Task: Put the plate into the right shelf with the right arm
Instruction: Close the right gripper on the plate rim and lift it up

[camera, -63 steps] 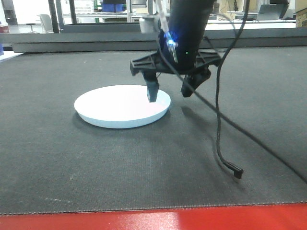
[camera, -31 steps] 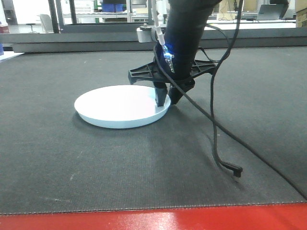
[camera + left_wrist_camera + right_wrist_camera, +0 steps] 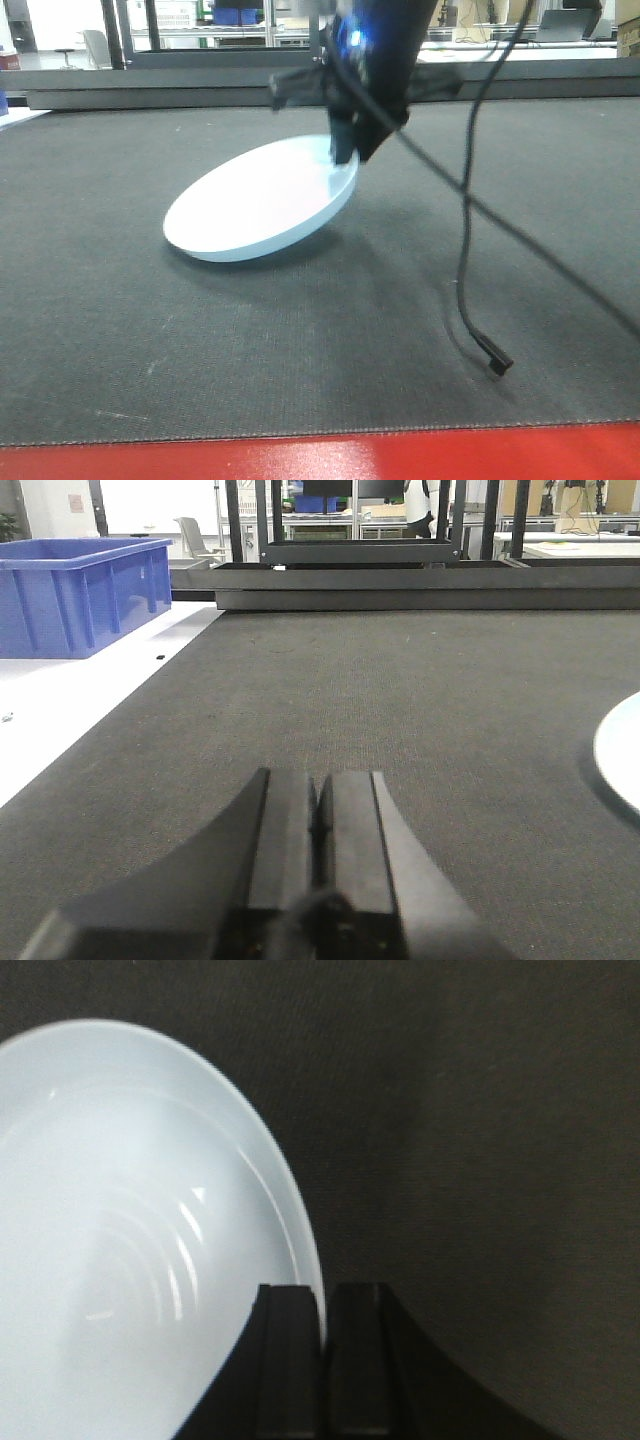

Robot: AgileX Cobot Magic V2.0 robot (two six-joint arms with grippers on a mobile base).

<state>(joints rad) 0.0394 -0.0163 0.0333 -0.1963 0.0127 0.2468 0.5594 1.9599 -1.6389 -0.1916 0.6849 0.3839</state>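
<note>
The white plate (image 3: pixel 260 200) is tilted on the dark mat, its right rim raised and its left edge still on the mat. My right gripper (image 3: pixel 348 150) is shut on that right rim. In the right wrist view the plate (image 3: pixel 120 1230) fills the left side and its rim passes between the closed fingers of the gripper (image 3: pixel 322 1295). My left gripper (image 3: pixel 318 785) is shut and empty, well above the mat; a sliver of the plate (image 3: pixel 620 755) shows at the right edge of its view. The steel shelf with blue bins is not clearly in view.
A black cable (image 3: pixel 465 230) hangs from the right arm, its loose plug (image 3: pixel 497 362) resting on the mat. A blue bin (image 3: pixel 75 595) stands on a white surface at far left. A red table edge (image 3: pixel 320 455) runs along the front. Dark frames (image 3: pixel 350 550) stand behind.
The right gripper came down over the plate's right rim, closed on it, and has lifted that side, so the plate now tilts instead of lying flat.
</note>
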